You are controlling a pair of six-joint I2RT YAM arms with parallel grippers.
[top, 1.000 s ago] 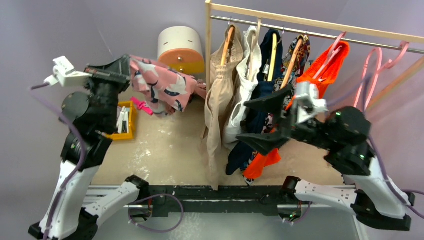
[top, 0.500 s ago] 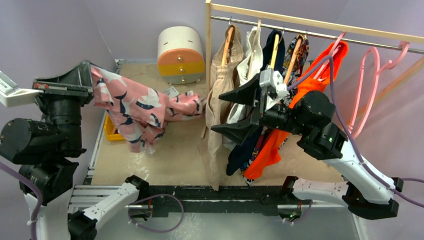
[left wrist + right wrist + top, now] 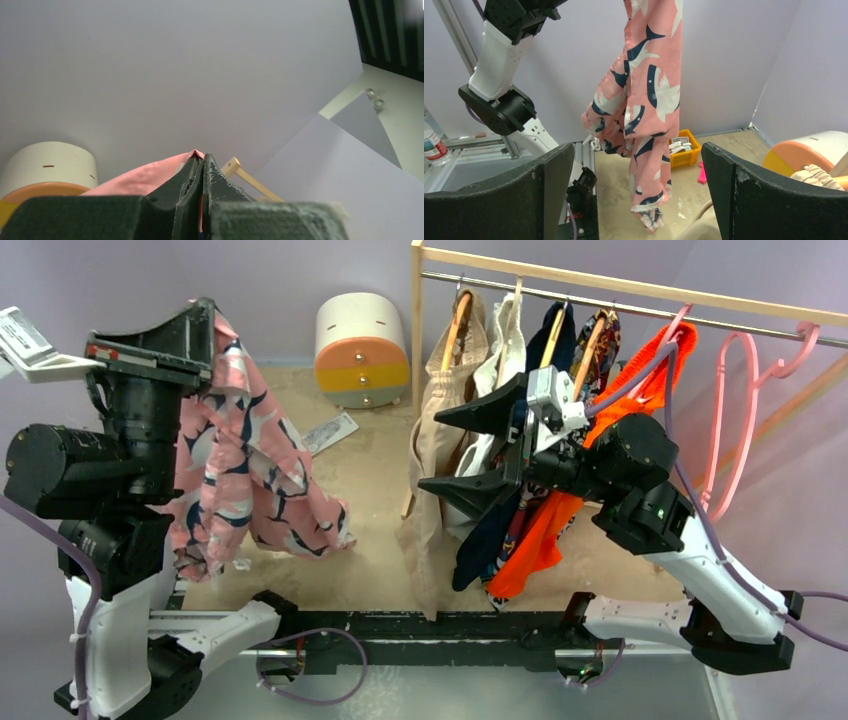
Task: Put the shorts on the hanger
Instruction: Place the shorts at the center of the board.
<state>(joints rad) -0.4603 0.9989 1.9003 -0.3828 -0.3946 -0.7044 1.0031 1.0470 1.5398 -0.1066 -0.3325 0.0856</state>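
Top external view: the soft pink fabric shorts (image 3: 250, 475), printed with navy-and-white swirls, hang limp and bunched in long folds from the left end effector (image 3: 205, 320). It is pinched tight on a pink edge of the cloth, high over the left side of the tan worktop (image 3: 380, 525). The right end effector (image 3: 435, 450) gapes wide, holding nothing, and points toward the shorts. The large pink plastic hanger (image 3: 795, 352) hangs on the metal rail at far right, well apart from the shorts.
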